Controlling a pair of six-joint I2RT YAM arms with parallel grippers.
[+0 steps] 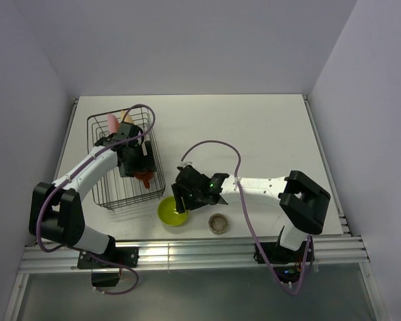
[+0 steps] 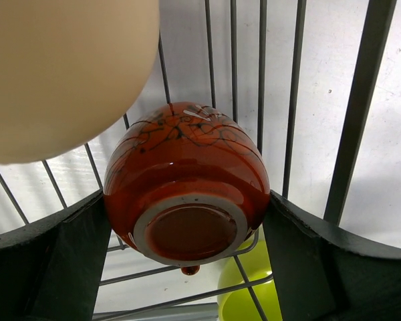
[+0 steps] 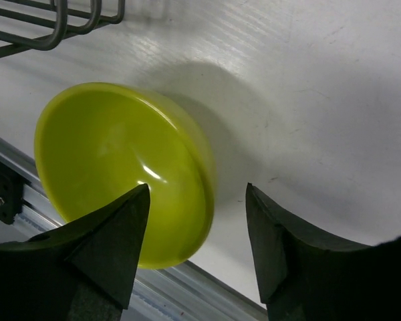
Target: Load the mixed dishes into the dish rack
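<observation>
The black wire dish rack [image 1: 105, 189] stands at the left, with a pink plate [image 1: 111, 122] and a yellow-orange plate [image 1: 127, 115] upright at its far end. My left gripper [image 1: 139, 170] is inside the rack, shut on the red-orange mug [image 2: 187, 167], whose base faces the wrist camera. Both fingers [image 2: 67, 261] press its sides. The lime-green bowl [image 1: 173, 211] sits on the table by the rack's near corner. My right gripper [image 3: 198, 190] is open and straddles the bowl's [image 3: 120, 160] rim, one finger inside and one outside, with a gap to the outer one. A grey-beige cup [image 1: 218, 223] stands to the bowl's right.
Rack wires [image 2: 260, 80] run behind the mug, and a pale round dish surface [image 2: 60, 67] fills the upper left of the left wrist view. The table's near edge rail [image 1: 187, 247] lies just below the bowl and cup. White walls enclose the table on three sides.
</observation>
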